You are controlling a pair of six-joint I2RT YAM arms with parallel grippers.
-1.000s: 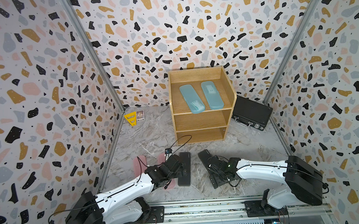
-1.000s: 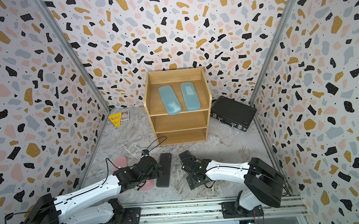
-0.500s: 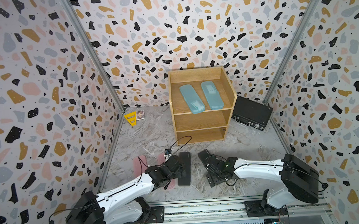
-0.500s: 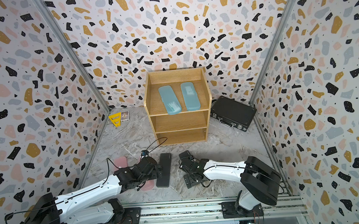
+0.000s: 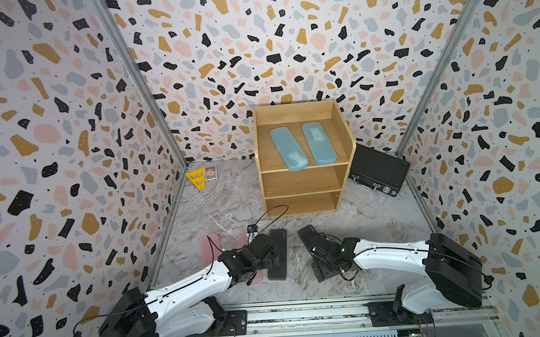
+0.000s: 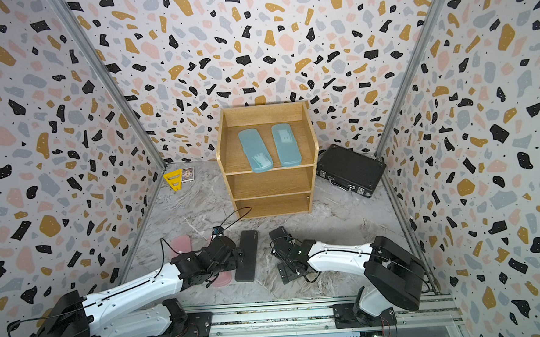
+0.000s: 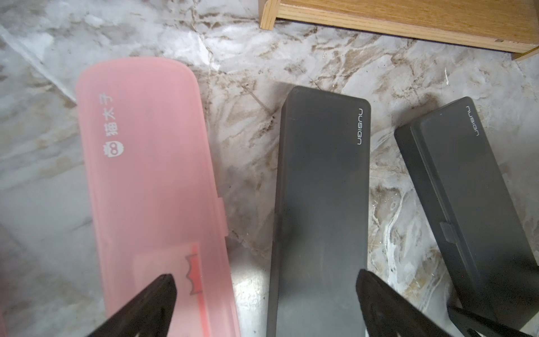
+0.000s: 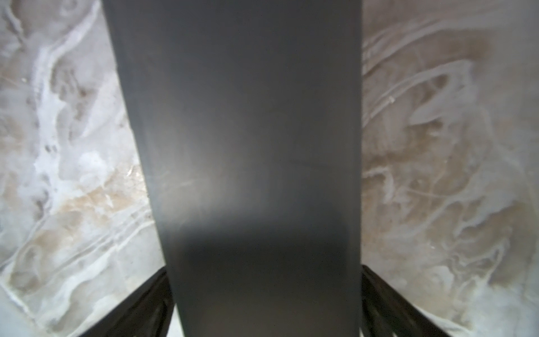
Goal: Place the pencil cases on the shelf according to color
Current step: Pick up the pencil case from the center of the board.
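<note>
Both top views show the whole shelf (image 5: pixel 298 183), with two teal cases (image 5: pixel 288 148) flat on its top tier. Neither wrist view shows these. Only the left wrist view resolves the lettering on the pink case (image 7: pixel 151 189), the straight black case (image 7: pixel 320 204) and the slanted black case (image 7: pixel 472 189). It is printed at the ends nearer the shelf.

In that view the left gripper (image 7: pixel 265 291) is spread wide and pinches nothing. One fingertip is over the pink case, the other at the straight black case's edge away from it.

The right wrist view shows the right gripper (image 8: pixel 264 277) spread, with a fingertip at each long edge of the slanted black case. Contact cannot be resolved.

These cases and a second pink case (image 5: pixel 210 248) lie flat in front of the shelf, long axes toward it. The slanted one is skewed. The teal cases run front to back.

The floor (image 5: pixel 232 203) is grey marbled sheet. The walls (image 5: pixel 287 48) carry terrazzo print. A black briefcase (image 5: pixel 378 170) lies beside the shelf.
</note>
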